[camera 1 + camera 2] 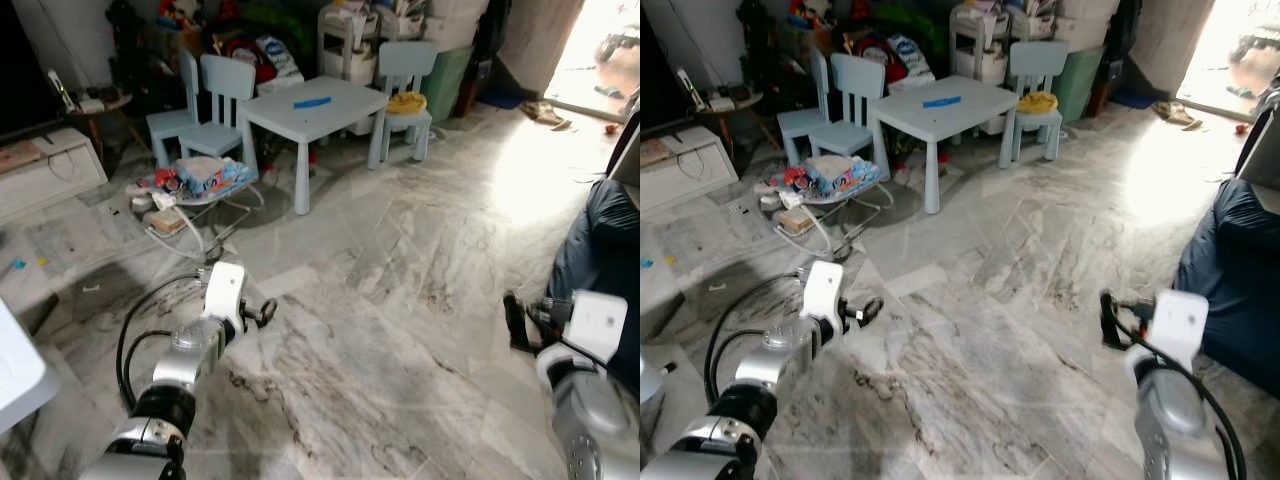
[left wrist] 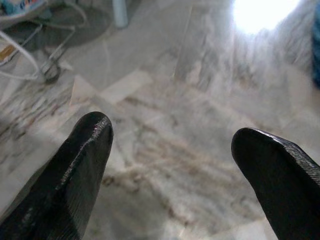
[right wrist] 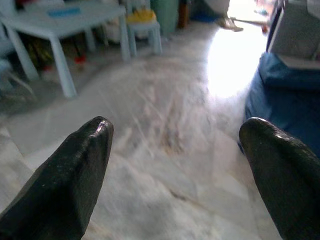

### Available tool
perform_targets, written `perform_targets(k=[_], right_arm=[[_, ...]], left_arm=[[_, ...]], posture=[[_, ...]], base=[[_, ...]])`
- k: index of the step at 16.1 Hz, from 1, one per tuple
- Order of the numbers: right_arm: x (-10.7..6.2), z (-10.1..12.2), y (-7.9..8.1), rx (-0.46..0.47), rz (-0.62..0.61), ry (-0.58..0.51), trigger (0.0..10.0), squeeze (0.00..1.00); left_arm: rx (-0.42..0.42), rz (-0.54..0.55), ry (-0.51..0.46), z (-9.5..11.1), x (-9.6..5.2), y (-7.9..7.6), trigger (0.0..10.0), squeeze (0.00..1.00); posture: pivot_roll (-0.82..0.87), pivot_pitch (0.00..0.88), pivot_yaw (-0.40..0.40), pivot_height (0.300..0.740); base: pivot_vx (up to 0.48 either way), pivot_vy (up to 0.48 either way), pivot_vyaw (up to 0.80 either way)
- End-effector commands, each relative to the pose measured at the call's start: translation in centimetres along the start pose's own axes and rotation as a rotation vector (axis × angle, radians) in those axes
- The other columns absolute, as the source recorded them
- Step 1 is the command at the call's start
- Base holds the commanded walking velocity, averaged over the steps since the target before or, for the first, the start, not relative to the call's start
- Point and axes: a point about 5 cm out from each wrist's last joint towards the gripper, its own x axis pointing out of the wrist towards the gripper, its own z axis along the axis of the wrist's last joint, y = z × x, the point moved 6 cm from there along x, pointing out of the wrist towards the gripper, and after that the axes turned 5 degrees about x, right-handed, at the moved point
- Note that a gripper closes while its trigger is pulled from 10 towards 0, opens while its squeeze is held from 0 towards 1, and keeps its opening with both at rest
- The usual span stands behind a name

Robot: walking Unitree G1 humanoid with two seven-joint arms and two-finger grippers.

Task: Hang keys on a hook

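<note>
A robot looks down across a marble floor [image 1: 400, 330] in a cluttered living room. Both arms are held forward at about waist height, apparently a carrying posture for walking. The left gripper [image 2: 172, 165] has its two black fingers spread wide with nothing between them, and bare floor shows through the gap. The right gripper [image 3: 175, 170] is likewise spread wide and empty, pointing towards a small pale blue table [image 1: 315, 105] with matching chairs [image 1: 225, 95]. A dark blue sofa [image 1: 610, 250] sits at the right. No keys or hook can be made out, so their look cannot be described; the robot is probably searching.
</note>
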Motion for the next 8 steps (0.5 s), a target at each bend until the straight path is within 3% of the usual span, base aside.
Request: perform_targets(k=[1,2,3,7,8], right_arm=[[0.1,-1.0,-1.3,-0.026,-0.031,0.018,10.0,0.0],[0.0,-2.7,-2.1,-0.016,-0.051,0.064,10.0,0.0],[-0.5,-6.2,-3.6,0.043,-0.106,0.158,10.0,0.0],[-1.9,-12.2,-4.6,0.074,-0.151,0.334,10.0,0.0],[-3.1,-15.3,-4.7,0.065,-0.168,0.439,10.0,0.0]], left_arm=[[0.037,0.01,0.016,-0.4,0.0,0.5,10.0,0.0],[0.026,0.017,0.05,-1.7,-0.1,0.6,10.0,0.0],[0.031,0.027,0.11,-4.0,-0.5,0.9,10.0,0.0],[0.039,0.06,0.248,-8.7,-2.0,1.8,10.0,0.0],[0.073,0.048,0.338,-11.6,-3.1,1.5,10.0,0.0]], posture=[[0.01,0.0,-0.02,0.74],[0.01,0.0,-0.02,0.74],[0.01,0.0,-0.021,0.74],[0.0,0.0,-0.025,0.74],[0.0,0.0,-0.026,0.74]], base=[[0.0,0.0,0.0],[0.0,0.0,0.0],[0.0,0.0,0.0],[0.0,0.0,0.0],[0.0,0.0,0.0]])
